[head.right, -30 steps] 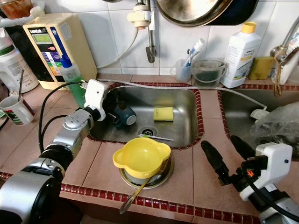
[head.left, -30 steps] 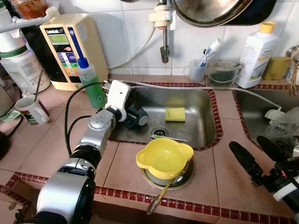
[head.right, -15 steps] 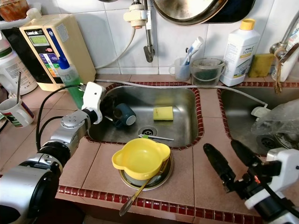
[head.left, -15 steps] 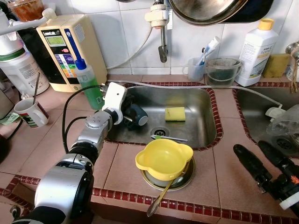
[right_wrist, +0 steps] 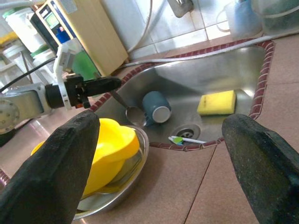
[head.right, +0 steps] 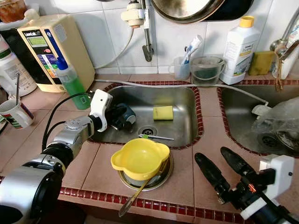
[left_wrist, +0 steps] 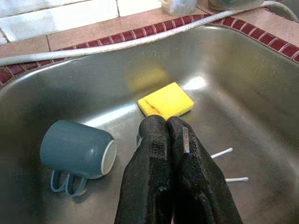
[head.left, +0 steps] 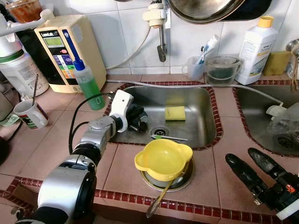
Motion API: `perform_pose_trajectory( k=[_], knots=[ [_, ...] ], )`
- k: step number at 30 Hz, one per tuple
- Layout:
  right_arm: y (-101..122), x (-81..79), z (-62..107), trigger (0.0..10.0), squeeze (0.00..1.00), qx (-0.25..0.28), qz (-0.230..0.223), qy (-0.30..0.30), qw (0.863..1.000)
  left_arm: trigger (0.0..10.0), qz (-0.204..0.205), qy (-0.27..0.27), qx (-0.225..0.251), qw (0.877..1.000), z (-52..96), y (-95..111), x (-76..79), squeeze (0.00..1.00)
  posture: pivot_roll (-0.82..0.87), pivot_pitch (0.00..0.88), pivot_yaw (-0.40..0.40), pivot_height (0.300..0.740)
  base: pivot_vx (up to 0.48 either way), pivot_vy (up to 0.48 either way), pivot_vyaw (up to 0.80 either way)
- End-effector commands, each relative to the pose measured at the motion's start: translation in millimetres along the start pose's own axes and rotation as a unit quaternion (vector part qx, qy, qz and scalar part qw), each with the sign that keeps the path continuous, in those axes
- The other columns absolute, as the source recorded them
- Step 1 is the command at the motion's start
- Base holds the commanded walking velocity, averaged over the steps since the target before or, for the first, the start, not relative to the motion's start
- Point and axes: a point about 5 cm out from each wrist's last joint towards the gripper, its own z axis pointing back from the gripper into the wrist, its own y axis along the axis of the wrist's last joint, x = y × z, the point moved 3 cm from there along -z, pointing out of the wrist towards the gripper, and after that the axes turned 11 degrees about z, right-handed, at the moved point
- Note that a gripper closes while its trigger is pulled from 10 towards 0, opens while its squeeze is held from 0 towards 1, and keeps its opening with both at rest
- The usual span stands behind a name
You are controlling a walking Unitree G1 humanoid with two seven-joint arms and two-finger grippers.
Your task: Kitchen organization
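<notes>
The left gripper (left_wrist: 169,122) hung inside the sink (head.left: 198,100), left of centre in the head view, its two black fingers pressed together and gripping a spoon by its handle. The right wrist view showed the thin spoon held at its tips. The blue mug (left_wrist: 77,149) lay on its side on the sink floor just beside the fingertips, toward the sink's left wall, its mouth turned toward the fingers and its handle against the steel. Its long axis ran roughly across the line of the fingers. Beyond the tips, toward the back of the sink, lay the yellow sponge (left_wrist: 166,100), and a toothbrush (head.left: 168,137) rested near the drain. The left arm was plainly the nearer one to the mug, so any pick would likely call for those fingers to part first and swing toward the rim.

The right gripper (head.left: 254,168) hovered over the tiled counter at lower right, fingers spread wide, well apart from the sink. On the counter's front edge, a yellow bowl (head.left: 163,158) sat in a metal dish (head.left: 187,175) with a spoon (head.left: 161,198) sticking out.
</notes>
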Motion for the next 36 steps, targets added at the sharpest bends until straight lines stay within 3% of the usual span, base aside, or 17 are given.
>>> perform_pose_trajectory(
  k=[1,2,3,4,21,30,31,36],
  knots=[
    [4,-6.8,-0.1,10.0,0.0,0.001,0.013,0.015,1.0,10.0,-0.001,0.004,-0.002,1.0,1.7,5,-4.4,0.0,-0.31,0.0,0.18,0.74,0.0,0.0,0.0],
    [4,-7.1,-0.3,10.0,0.0,0.003,0.011,0.016,1.0,10.0,0.001,0.003,-0.002,1.0,1.7,5,-4.4,0.0,-0.31,0.0,0.18,0.74,0.0,0.0,0.0],
    [4,-7.3,-0.5,10.0,0.0,0.003,0.011,0.016,1.0,10.0,0.002,0.002,-0.002,1.0,1.8,6,-4.3,0.47,-0.31,0.0,0.18,0.74,0.0,0.0,0.0],
    [4,-7.8,-0.6,10.0,0.0,0.004,0.011,0.018,1.0,10.0,0.007,-0.002,-0.002,1.0,1.8,6,-3.8,1.0,-0.31,0.0,0.181,0.74,0.0,0.0,0.0],
    [5,-6.8,-5.5,10.0,0.0,0.015,0.02,0.014,1.0,10.0,0.014,-0.009,0.003,1.0,2.9,11,-5.1,1.0,-0.28,0.0,0.18,0.74,0.0,0.0,0.0],
    [5,-2.8,-27.2,10.0,0.0,0.048,0.02,-0.006,0.999,10.0,0.008,-0.006,0.025,1.0,5.7,26,-9.8,1.0,-0.23,0.0,0.158,0.74,0.0,0.0,0.0],
    [6,-1.1,-36.1,10.0,0.0,0.06,0.018,-0.016,0.998,10.0,0.011,-0.004,0.032,0.999,7.4,29,-12.0,0.0,-0.22,0.0,0.152,0.74,0.0,0.0,0.0],
    [6,2.4,-59.3,10.0,0.0,0.077,0.02,-0.031,0.996,10.0,0.016,0.003,0.058,0.998,12.3,40,-18.0,0.0,-0.17,0.0,0.123,0.74,0.0,0.0,0.0]
  ],
)
